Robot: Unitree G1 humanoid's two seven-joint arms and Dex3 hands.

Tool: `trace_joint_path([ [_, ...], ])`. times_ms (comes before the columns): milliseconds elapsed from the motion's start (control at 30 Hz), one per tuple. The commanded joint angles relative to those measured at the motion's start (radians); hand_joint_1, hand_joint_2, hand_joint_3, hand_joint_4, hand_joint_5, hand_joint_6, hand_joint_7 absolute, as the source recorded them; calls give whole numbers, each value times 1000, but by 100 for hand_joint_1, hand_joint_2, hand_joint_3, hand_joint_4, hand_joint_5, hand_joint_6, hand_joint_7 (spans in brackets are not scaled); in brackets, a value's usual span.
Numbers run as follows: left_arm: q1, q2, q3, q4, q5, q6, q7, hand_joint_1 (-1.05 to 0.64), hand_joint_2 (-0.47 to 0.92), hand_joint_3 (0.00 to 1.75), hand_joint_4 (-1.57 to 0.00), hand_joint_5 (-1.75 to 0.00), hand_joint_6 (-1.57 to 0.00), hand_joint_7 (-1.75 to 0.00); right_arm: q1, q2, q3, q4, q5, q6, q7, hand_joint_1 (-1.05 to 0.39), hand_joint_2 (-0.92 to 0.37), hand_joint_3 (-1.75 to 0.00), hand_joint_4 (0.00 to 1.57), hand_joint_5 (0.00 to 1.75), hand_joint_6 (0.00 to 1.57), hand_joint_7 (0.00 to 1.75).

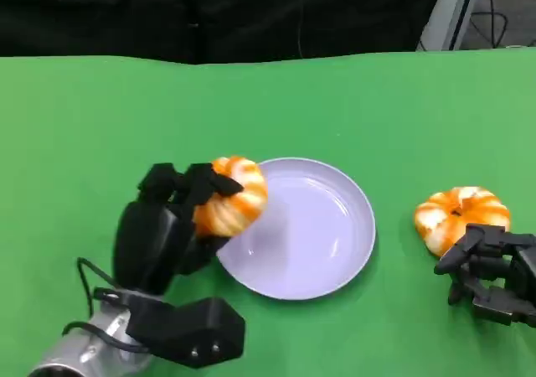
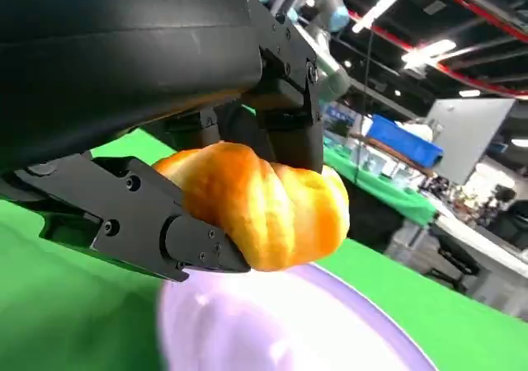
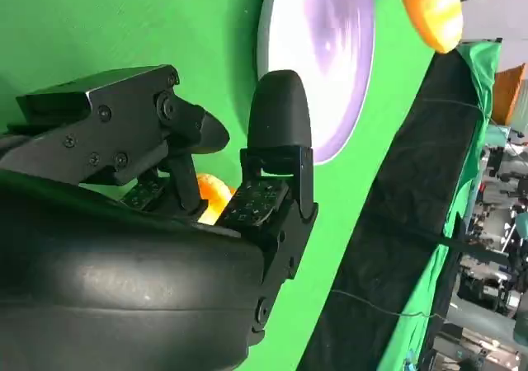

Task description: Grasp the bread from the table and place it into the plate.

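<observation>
My left hand (image 1: 163, 226) grips an orange-and-white twisted bread (image 1: 234, 194) and holds it above the left rim of the lavender plate (image 1: 335, 243). In the left wrist view the bread (image 2: 272, 210) sits pinched between the black fingers (image 2: 132, 214), just above the plate (image 2: 289, 330). A second bread (image 1: 461, 214) lies on the green table to the right of the plate. My right hand (image 1: 490, 272) rests just in front of it with fingers apart, holding nothing. In the right wrist view a sliver of that bread (image 3: 213, 196) shows between the fingers of my right hand (image 3: 165, 264).
The green table (image 1: 100, 117) stretches wide to the left and behind the plate. A black backdrop (image 1: 209, 12) runs along its far edge. The right wrist view shows the plate (image 3: 322, 49) and the held bread (image 3: 429, 4) beyond my right hand.
</observation>
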Motion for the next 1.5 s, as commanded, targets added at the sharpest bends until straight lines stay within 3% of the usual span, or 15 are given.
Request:
trace_joint_path([
  [33,-8,-21,7,9,-27,-30,-45,-8,92,36,-49,-162,-59,-128,11,-13,-2,-5,12,-10,4,13,-79,-70,91,135,96,96],
  [767,-43,-89,-1,38,-31,-33,-113,-7,92,37,-49,-164,-57,-132,13,-14,6,-9,1,-13,-13,11,-81,-65,94,133,99,93],
  [1067,-104,-127,-27,86,-19,-2,-158,-12,92,40,-48,-163,-56,-130,16,-13,10,-10,-1,-21,-19,12,-82,-64,93,133,98,92],
  [1500,-134,-151,-40,145,-35,10,-207,-8,92,36,-52,-156,-60,-123,19,-9,12,-12,7,-10,-15,11,-84,-59,92,132,98,91],
])
